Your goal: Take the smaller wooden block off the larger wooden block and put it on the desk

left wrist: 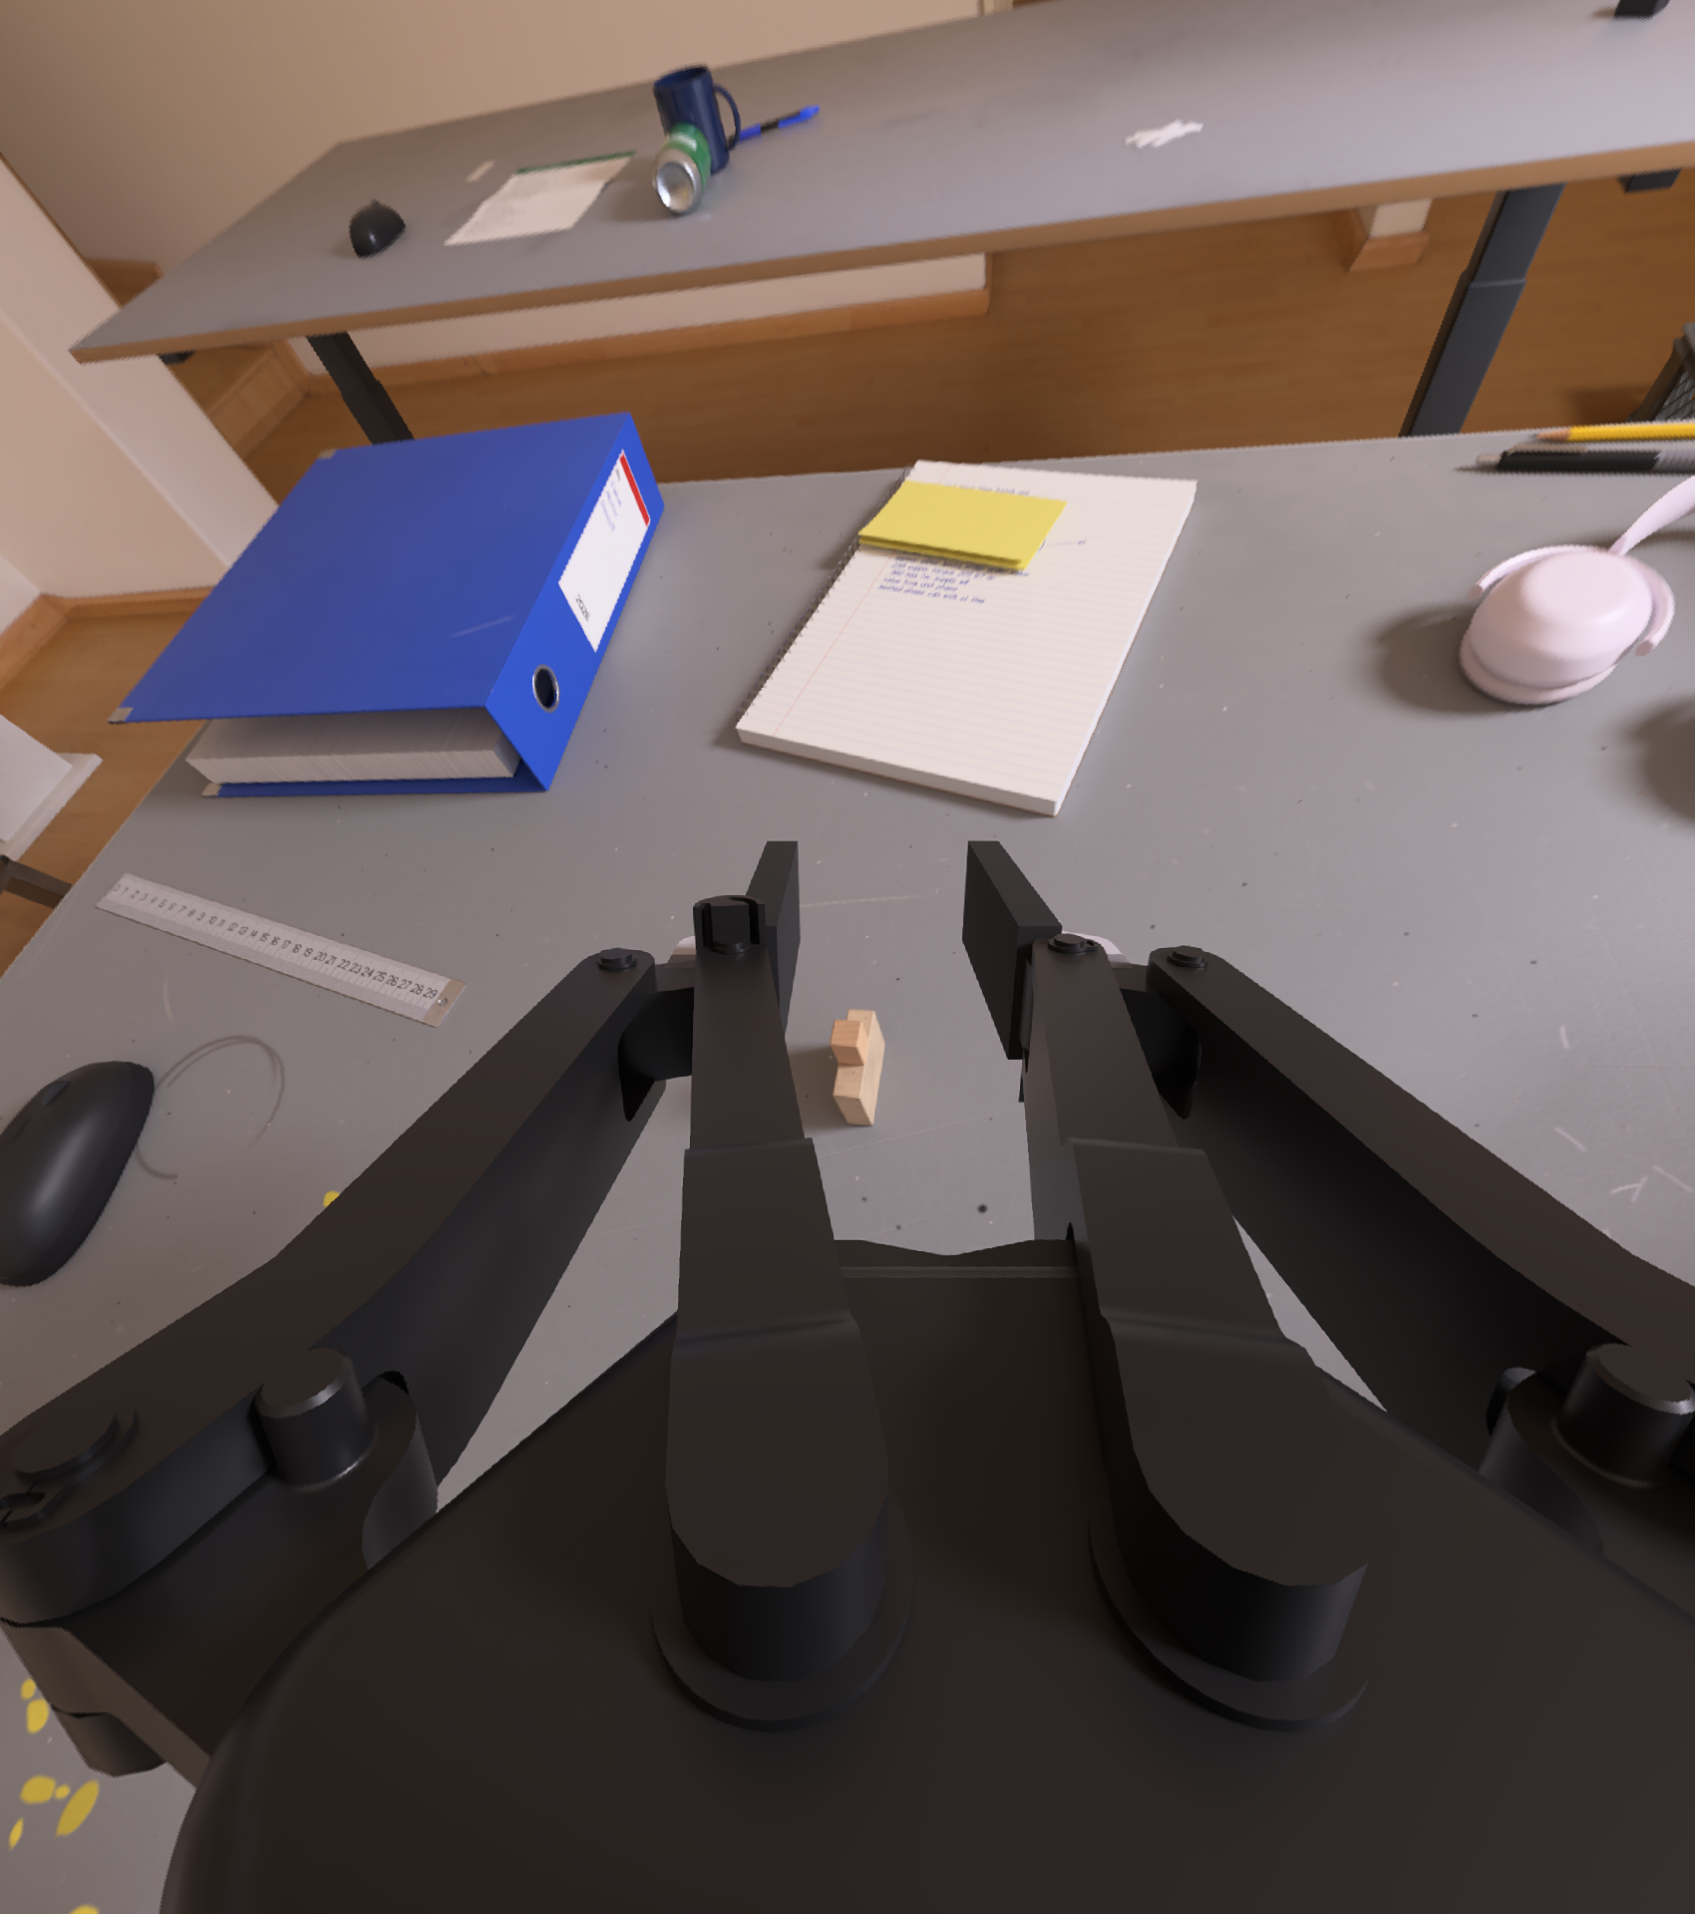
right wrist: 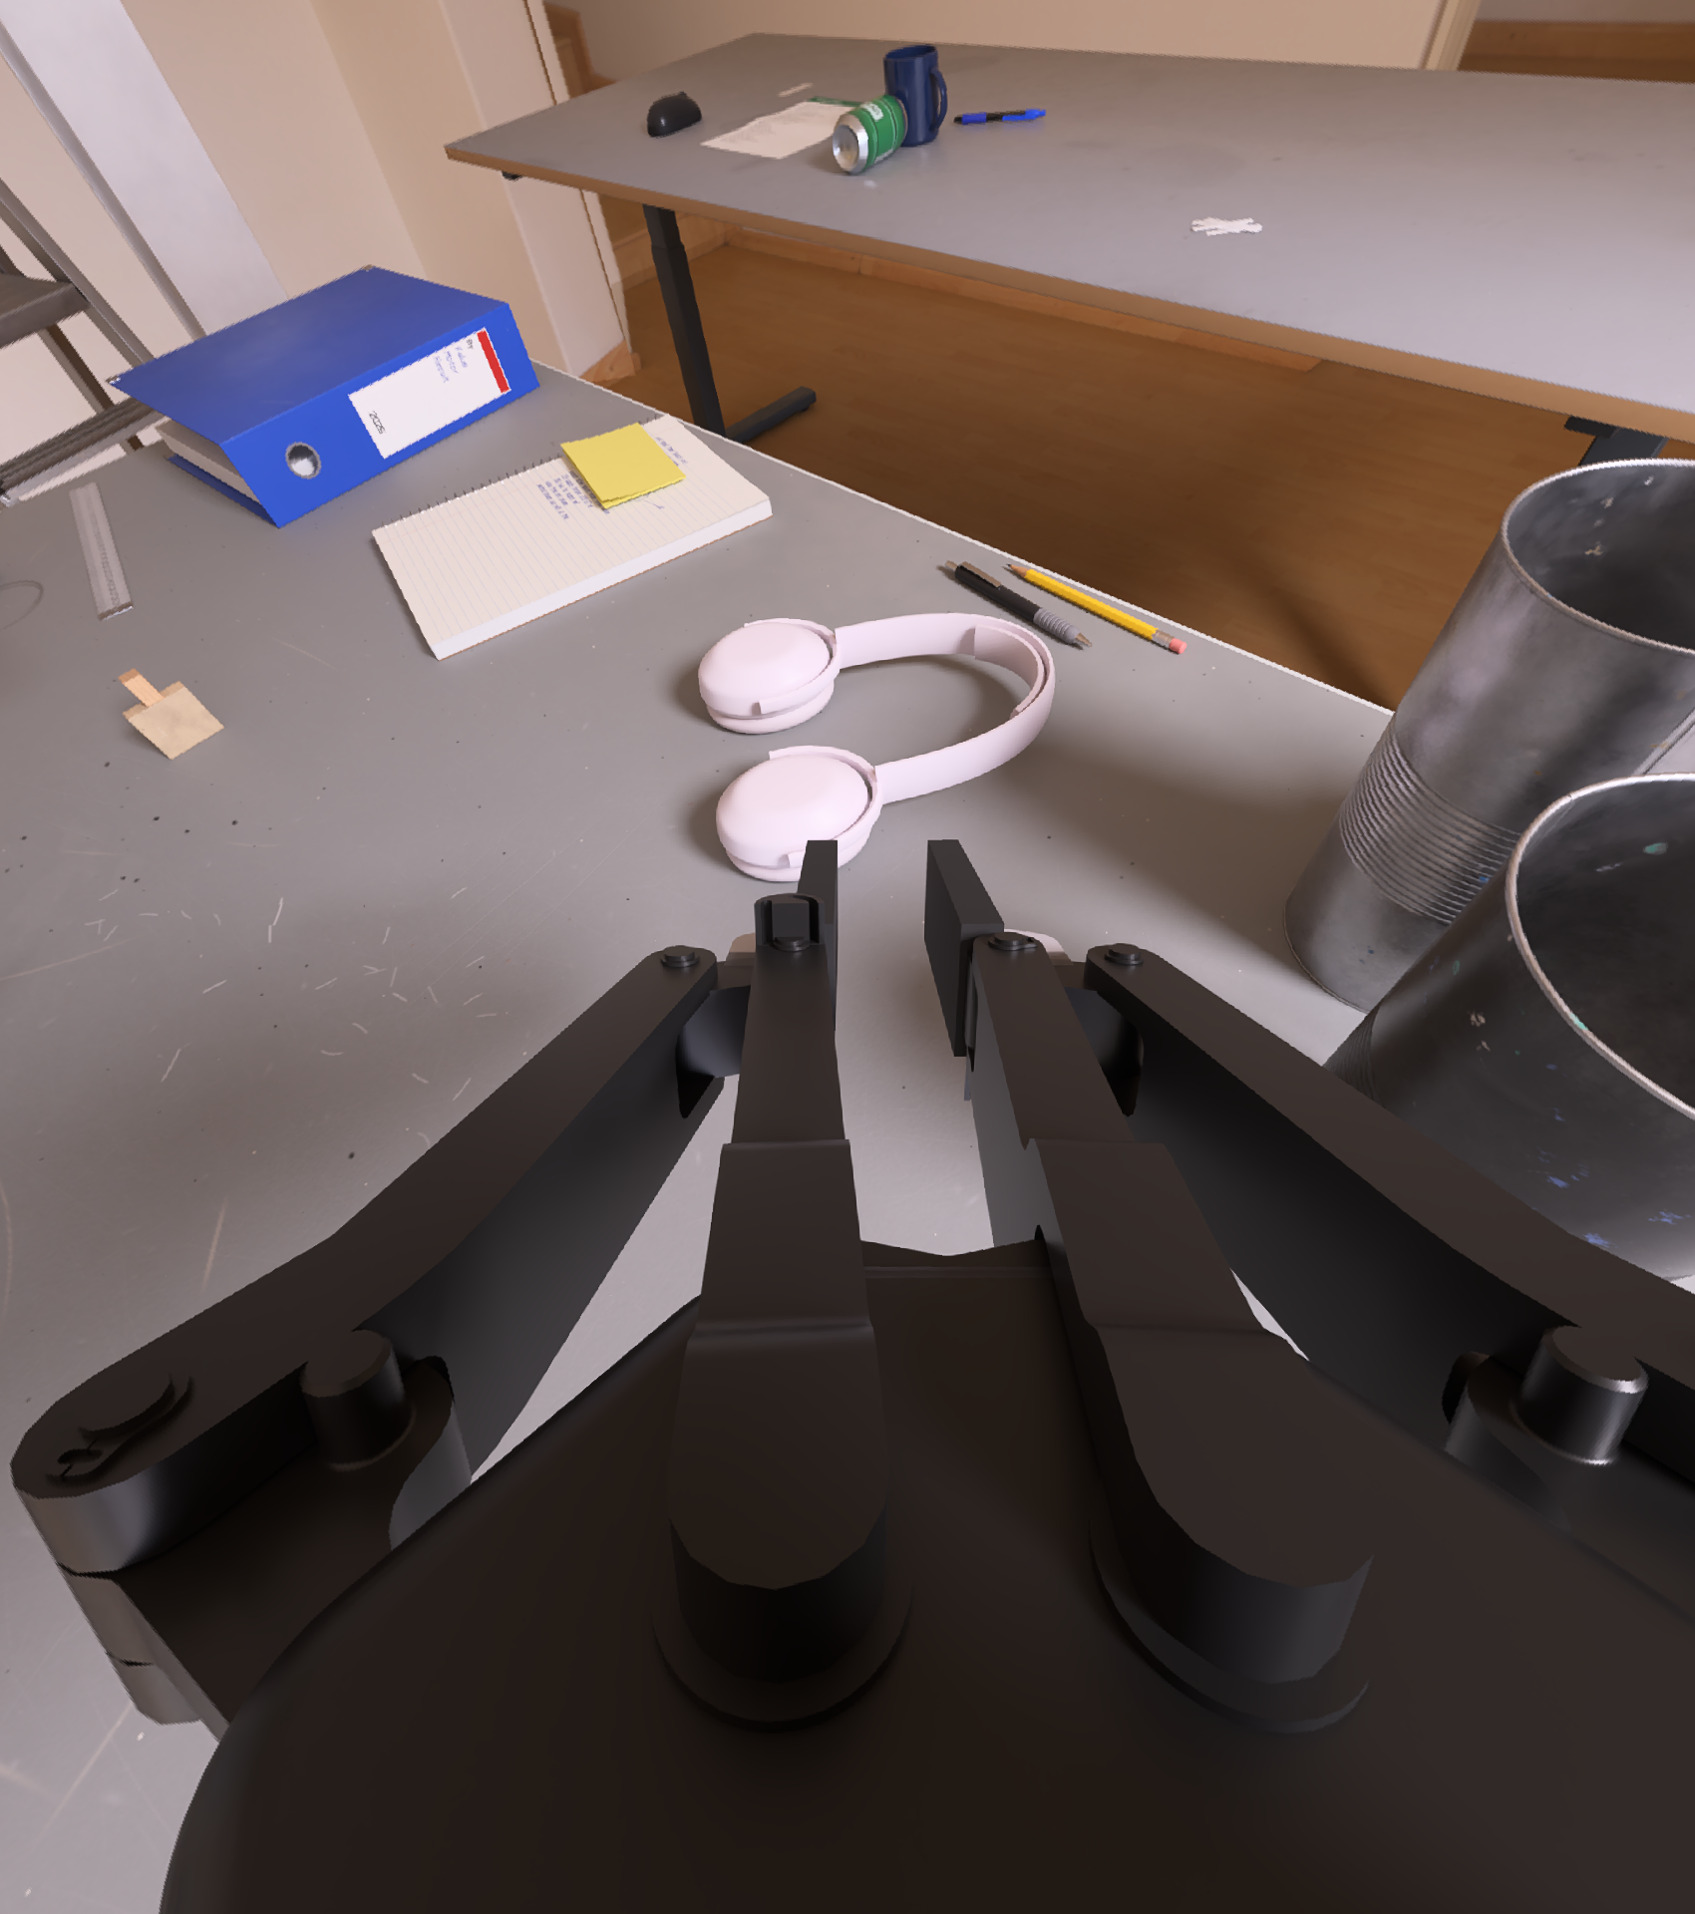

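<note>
While smaller wooden block (left wrist: 849, 1039) tops larger wooden block (left wrist: 862, 1077), left end effector (left wrist: 882, 932) above, released, empty

A lined notepad (left wrist: 968, 637) lies on the grey table (left wrist: 1341, 984), a yellow sticky pad (left wrist: 963, 523) on its far corner. Left of the notepad sits a blue binder (left wrist: 388, 601); right of it, pink headphones (right wrist: 874, 725). Nearer than the binder lie a ruler (left wrist: 279, 963) and a black mouse (left wrist: 51, 1170).
</note>
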Controlling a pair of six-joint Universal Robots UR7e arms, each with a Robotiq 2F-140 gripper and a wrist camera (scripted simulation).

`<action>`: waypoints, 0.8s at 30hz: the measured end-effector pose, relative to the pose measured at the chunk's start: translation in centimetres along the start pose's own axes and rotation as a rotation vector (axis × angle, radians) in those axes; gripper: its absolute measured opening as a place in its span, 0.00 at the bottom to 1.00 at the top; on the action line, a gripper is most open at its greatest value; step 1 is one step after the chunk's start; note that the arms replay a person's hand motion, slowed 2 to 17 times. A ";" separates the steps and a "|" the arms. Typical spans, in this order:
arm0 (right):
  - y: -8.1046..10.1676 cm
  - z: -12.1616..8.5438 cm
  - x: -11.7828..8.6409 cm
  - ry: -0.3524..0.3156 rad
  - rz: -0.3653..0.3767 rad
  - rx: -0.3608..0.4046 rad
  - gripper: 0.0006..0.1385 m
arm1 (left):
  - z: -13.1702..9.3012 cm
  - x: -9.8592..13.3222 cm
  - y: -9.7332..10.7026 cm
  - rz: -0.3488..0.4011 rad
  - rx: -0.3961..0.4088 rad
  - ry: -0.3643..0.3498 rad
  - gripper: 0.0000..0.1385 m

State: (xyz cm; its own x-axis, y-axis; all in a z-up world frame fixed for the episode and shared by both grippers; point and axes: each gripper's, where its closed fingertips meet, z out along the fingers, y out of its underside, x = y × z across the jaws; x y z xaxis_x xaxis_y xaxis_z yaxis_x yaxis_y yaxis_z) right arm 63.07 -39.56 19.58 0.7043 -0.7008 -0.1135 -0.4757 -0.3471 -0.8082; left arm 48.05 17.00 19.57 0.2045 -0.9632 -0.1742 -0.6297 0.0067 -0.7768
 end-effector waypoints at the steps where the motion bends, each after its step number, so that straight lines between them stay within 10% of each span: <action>1: 0.0 0.1 0.0 0.001 -0.002 -0.003 0.16 | 0.5 -0.3 0.3 0.001 -0.010 0.001 0.31; 24: 0.4 0.8 -0.3 0.019 -0.035 -0.047 0.16 | 8.7 -1.0 5.2 0.004 -0.187 0.146 0.24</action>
State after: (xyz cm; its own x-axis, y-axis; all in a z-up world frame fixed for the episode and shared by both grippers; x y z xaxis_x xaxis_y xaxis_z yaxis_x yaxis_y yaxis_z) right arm 63.12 -38.97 18.84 0.7113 -0.6990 -0.0741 -0.4752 -0.4005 -0.7835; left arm 51.11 20.33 10.39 0.0997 -0.9920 -0.0776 -0.7611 -0.0258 -0.6481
